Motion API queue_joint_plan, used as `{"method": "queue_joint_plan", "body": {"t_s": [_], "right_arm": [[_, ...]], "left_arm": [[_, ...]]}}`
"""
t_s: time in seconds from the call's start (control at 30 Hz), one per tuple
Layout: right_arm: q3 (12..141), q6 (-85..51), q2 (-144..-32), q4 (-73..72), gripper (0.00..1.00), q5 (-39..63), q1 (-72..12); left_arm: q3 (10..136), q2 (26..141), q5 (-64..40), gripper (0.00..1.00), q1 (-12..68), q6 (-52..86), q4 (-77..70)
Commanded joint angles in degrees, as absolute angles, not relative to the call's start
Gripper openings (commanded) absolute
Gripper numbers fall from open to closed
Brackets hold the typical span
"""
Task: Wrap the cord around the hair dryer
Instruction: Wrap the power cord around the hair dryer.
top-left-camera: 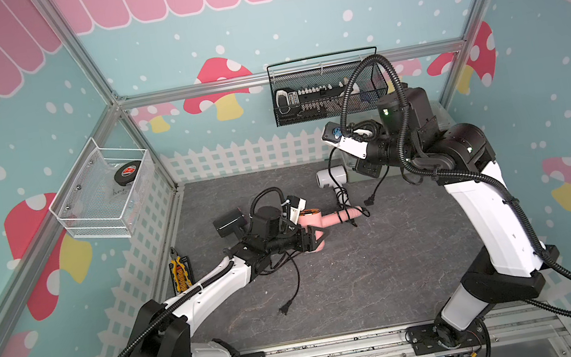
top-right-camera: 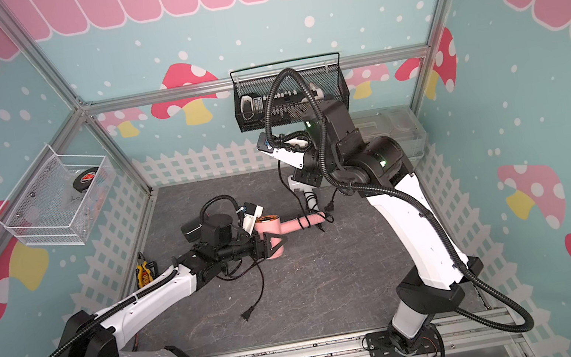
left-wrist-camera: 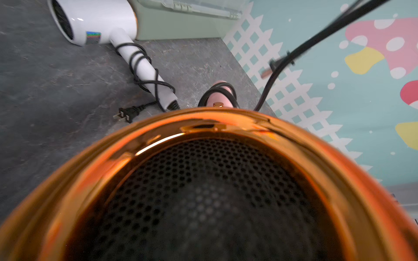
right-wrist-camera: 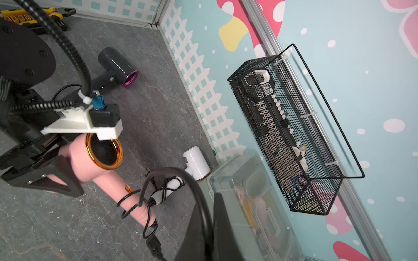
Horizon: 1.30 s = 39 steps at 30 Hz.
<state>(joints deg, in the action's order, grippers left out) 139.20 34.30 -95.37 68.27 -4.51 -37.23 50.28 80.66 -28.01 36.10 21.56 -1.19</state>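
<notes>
Wrapping stage, partly done. Left tool (top-left-camera: 316,238) clenched the head of the pink hair dryer (top-left-camera: 329,220), held at mid-frame in both top views, on or just over the grey worktop (top-left-camera: 368,271). A few turns of cord (right-wrist-camera: 196,186) circled its handle. Right tool (top-left-camera: 364,171), raised to the upper right, pinched the cord near the plug (top-left-camera: 370,201). The next move would likely call for another taut loop round the handle. Mushroom-print walls (top-left-camera: 178,49) enclosed the cell.

My fingers (right-wrist-camera: 65,180) are matt black plastic against the pink hair dryer (right-wrist-camera: 90,167), itself smooth satin plastic. Its ring (left-wrist-camera: 95,153) is mirror-glossy copper metal, its grille (left-wrist-camera: 203,192) perforated matt black. The cord (right-wrist-camera: 172,170) looks like smooth rubber. At one o'clock, the white hair dryer (left-wrist-camera: 97,20) is glossy plastic.
</notes>
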Motion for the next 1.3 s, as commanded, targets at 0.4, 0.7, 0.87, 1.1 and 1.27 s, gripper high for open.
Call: {"method": "queue_joint_plan", "body": {"t_s": [0.4,0.7,0.87,1.1,1.27], "right_arm": [[143.2,43.0,-107.5,64.2,0.0,-0.1,-31.1],[134.6,39.4,-108.1,64.7,0.0,14.6,-20.9],[127.7,37.4,-107.0,63.8,0.0,19.6,-17.3],[112.3,29.5,-100.4,52.6,0.0,34.6,-9.3],[105.6,24.5,-98.7,47.9,0.0,41.7,-5.0]], "left_arm": [[48.5,79.9,-39.9,0.0,46.5,15.9,-14.7],[46.3,71.5,-43.8,0.0,46.7,17.5,-21.4],[46.3,69.9,-44.8,0.0,46.2,20.3,-25.6],[42.6,68.2,-46.3,0.0,42.0,28.9,-38.5],[41.0,67.9,-47.0,0.0,39.3,32.8,-44.3]]}}
